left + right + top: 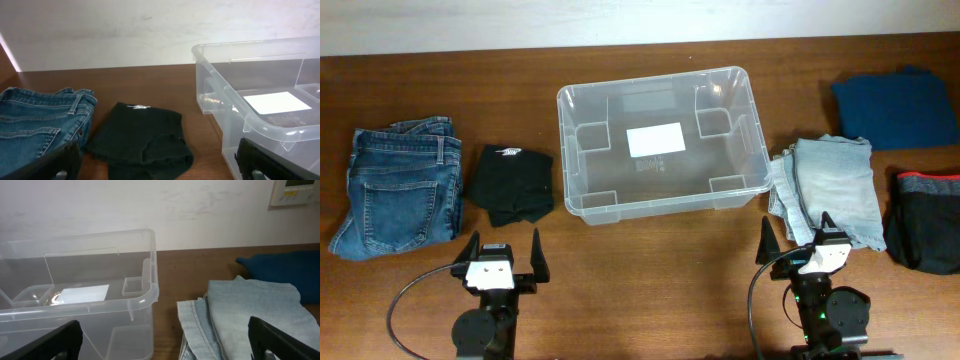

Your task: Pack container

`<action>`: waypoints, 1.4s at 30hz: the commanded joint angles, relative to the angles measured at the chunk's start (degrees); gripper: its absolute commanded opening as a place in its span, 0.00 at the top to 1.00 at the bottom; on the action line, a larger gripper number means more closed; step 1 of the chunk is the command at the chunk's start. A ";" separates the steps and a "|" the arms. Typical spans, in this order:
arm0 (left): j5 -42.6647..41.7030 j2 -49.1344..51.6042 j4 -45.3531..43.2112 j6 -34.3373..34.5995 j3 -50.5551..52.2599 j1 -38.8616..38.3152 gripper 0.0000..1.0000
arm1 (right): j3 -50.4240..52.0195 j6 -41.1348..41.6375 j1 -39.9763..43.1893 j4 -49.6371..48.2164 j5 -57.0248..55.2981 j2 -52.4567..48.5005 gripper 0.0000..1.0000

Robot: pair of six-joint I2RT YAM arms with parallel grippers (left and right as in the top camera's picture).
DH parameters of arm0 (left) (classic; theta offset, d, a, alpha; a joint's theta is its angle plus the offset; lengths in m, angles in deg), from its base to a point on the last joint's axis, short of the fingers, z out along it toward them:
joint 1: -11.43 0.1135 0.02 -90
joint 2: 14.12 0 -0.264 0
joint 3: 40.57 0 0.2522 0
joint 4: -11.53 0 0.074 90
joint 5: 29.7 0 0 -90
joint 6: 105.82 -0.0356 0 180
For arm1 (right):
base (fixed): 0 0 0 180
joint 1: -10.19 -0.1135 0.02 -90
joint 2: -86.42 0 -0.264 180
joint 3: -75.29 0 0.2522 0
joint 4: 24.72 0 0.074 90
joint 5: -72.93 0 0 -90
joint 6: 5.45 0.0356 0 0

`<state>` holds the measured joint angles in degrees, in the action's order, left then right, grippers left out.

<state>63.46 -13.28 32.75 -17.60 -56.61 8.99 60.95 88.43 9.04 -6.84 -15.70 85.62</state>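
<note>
container [235, 102] cropped right, jeans [35, 125] cropped left

container [582, 196] clear, white label | jeans [398, 185] dark blue | shirt [511, 184] black | denim [835, 185] pale blue

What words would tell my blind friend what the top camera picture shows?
An empty clear container sits in the middle, with blue jeans and a black garment to its left and light denim, a dark blue cloth and a black-and-red garment to its right. The left gripper and right gripper are open at the bottom.
</note>
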 commanded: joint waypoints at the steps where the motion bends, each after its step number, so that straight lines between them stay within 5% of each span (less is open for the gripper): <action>1: -0.85 -0.44 -0.11 -0.90 0.44 0.26 0.01 | 0.26 -0.26 0.46 0.37 -0.37 0.48 0.01; 27: -0.83 -0.44 -0.11 -0.90 0.44 0.26 0.01 | -0.44 -0.04 0.48 0.35 3.48 0.44 0.02; 42: -0.83 -0.44 -0.11 -0.90 0.44 0.26 0.01 | -25.70 2.64 0.48 21.66 -0.94 -12.20 0.02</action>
<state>63.46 -13.28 32.79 -17.60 -56.61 8.99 42.70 89.06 9.04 11.56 -15.00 77.67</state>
